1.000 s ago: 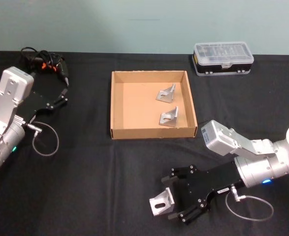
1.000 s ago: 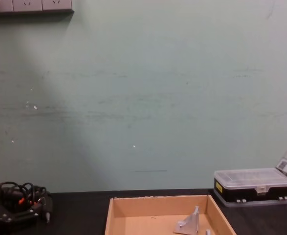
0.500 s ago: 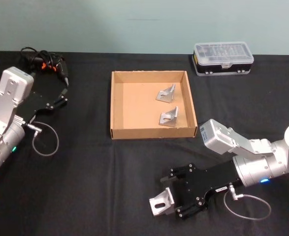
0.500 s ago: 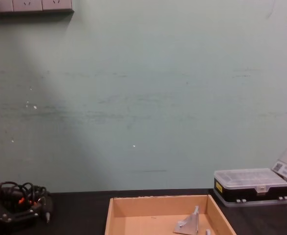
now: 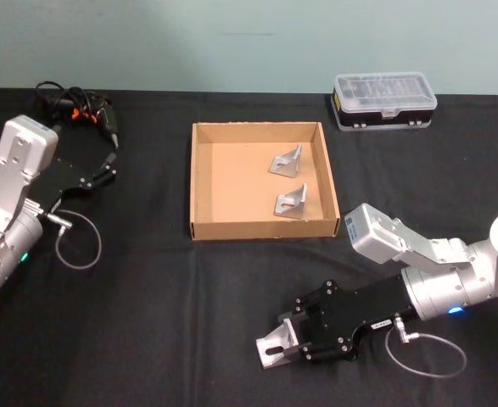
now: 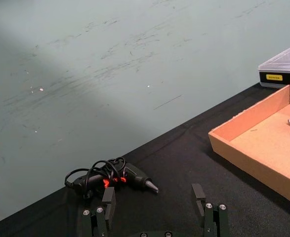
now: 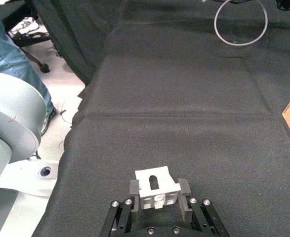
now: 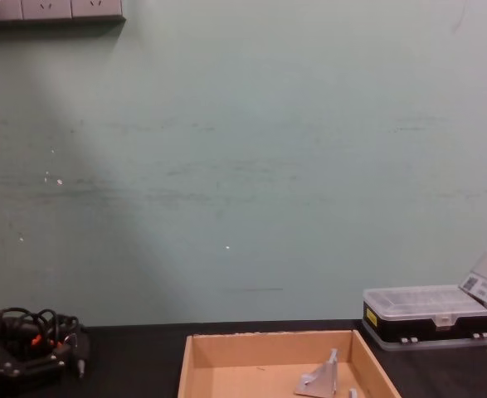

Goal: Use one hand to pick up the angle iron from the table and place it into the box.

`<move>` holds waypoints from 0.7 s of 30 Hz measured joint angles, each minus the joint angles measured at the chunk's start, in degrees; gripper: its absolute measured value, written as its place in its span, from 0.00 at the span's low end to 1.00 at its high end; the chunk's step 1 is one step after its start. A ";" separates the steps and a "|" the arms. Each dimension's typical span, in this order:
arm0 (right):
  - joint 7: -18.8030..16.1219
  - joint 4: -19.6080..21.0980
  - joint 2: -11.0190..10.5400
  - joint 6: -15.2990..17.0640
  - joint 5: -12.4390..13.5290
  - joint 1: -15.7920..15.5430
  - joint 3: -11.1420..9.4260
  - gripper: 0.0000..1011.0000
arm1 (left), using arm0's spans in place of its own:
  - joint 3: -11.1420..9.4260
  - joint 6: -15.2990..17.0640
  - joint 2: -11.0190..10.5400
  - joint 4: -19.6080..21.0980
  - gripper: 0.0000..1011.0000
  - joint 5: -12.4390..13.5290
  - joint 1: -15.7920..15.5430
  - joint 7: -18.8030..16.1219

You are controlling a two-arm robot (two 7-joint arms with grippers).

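On the black table (image 5: pixel 164 322), near its front edge, lies a silver angle iron (image 5: pixel 271 351). My right gripper (image 5: pixel 289 342) is shut on it, and the right wrist view shows the angle iron (image 7: pixel 156 189) clamped between the two black fingers (image 7: pixel 134 186). The tan cardboard box (image 5: pixel 261 229) sits farther back at the table's middle, with two other angle irons (image 5: pixel 287 161) inside. My left gripper (image 5: pixel 108 159) stays parked at the far left, open and holding nothing, and it appears in its own wrist view (image 6: pixel 153 197).
A black case with a clear lid (image 5: pixel 384 100) stands at the back right. A black power tool with coiled cable (image 5: pixel 75 108) lies at the back left. In the right wrist view the table's side edge (image 7: pixel 80 103) borders a light floor.
The right gripper's fingers, spread around the angle iron a second ago, have come together on it. The left arm has not moved.
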State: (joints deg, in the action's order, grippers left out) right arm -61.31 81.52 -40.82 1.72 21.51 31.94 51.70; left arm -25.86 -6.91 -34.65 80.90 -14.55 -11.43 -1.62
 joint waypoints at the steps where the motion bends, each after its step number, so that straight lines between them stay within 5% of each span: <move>1: 0.00 0.00 0.00 0.00 0.00 0.00 0.00 0.46 | 0.00 0.00 0.00 0.00 0.99 0.00 0.00 0.00; 13: -0.15 0.00 0.04 0.00 0.25 0.19 -0.15 0.46 | 0.00 0.00 0.00 0.00 0.99 0.00 0.00 0.00; 21: -0.54 -0.08 -0.06 -0.04 3.68 0.80 -2.43 0.46 | 0.00 0.00 0.00 0.00 0.99 0.00 0.00 0.00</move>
State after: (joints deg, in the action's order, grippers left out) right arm -61.84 81.43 -40.88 1.68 25.20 32.74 49.27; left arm -25.86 -6.91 -34.64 80.90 -14.55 -11.43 -1.62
